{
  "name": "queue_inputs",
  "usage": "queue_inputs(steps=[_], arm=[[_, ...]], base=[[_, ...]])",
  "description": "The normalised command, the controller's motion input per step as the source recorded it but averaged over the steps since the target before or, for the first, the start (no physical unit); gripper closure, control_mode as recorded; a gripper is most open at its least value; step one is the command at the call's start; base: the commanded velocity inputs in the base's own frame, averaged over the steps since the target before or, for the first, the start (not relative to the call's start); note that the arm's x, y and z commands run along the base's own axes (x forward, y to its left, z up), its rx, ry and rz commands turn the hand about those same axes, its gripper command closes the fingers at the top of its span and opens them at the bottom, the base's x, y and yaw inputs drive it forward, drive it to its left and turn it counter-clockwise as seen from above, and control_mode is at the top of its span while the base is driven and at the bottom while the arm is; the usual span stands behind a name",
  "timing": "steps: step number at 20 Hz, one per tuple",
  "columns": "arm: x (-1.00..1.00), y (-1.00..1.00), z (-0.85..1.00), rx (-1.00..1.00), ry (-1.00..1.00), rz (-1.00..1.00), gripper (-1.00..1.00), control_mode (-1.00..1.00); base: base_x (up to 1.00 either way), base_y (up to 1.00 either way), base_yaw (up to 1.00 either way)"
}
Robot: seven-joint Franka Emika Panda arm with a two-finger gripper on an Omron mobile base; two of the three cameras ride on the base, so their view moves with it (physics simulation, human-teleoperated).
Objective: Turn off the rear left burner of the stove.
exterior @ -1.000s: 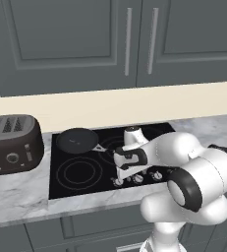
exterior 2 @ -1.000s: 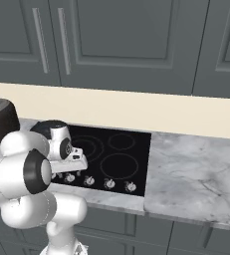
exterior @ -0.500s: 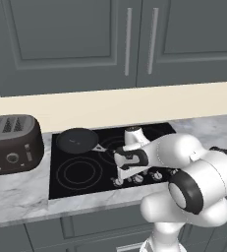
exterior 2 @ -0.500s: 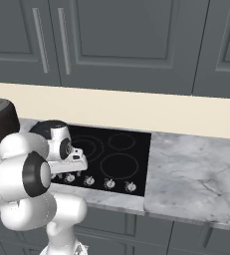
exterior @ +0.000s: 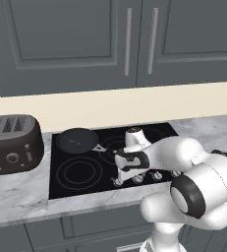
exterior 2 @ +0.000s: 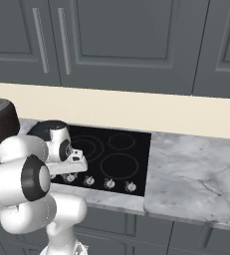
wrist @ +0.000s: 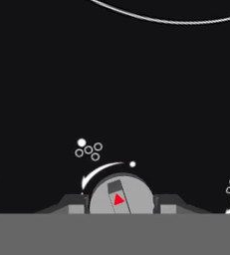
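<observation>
Stove (exterior: 85,167), a flat black glass cooktop, sits sunk into the grey marble desk (exterior 2: 196,174) beneath dark grey cabinets (exterior: 134,44) and a cream backsplash (exterior: 110,106). Its rear left burner (exterior: 76,140) lies at the far left corner of the glass, covered by a dark round skillet (exterior: 77,140) whose handle points right toward the arm. A dark brown toaster (exterior: 9,145) stands on the desk just left of the cooktop. The white arm bends low over the front edge, bringing the pincer (exterior: 119,181) down onto the second silver knob (wrist: 120,196) from the left in the front row (exterior 2: 99,182). In the hand view, the two dark fingers (wrist: 74,204) stand on either side of that knob, right against its edges and clamped on it. The knob's face carries a red triangle, with a curved white arrow and a cluster of small dots printed on the glass above.
</observation>
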Motion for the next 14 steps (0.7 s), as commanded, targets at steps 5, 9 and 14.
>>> queue_inputs(steps=[5, 9, 14], arm=[[0.10, 0.00, -0.04, 0.00, 0.00, 0.00, 1.00, -1.00], [0.01, 0.00, -0.02, 0.00, 0.00, 0.00, 1.00, -1.00], [0.00, 0.00, -0.07, 0.00, 0.00, -0.06, 1.00, -1.00]], base=[[0.00, 0.00, 0.00], [0.00, 0.00, 0.00], [0.00, 0.00, 0.00]])
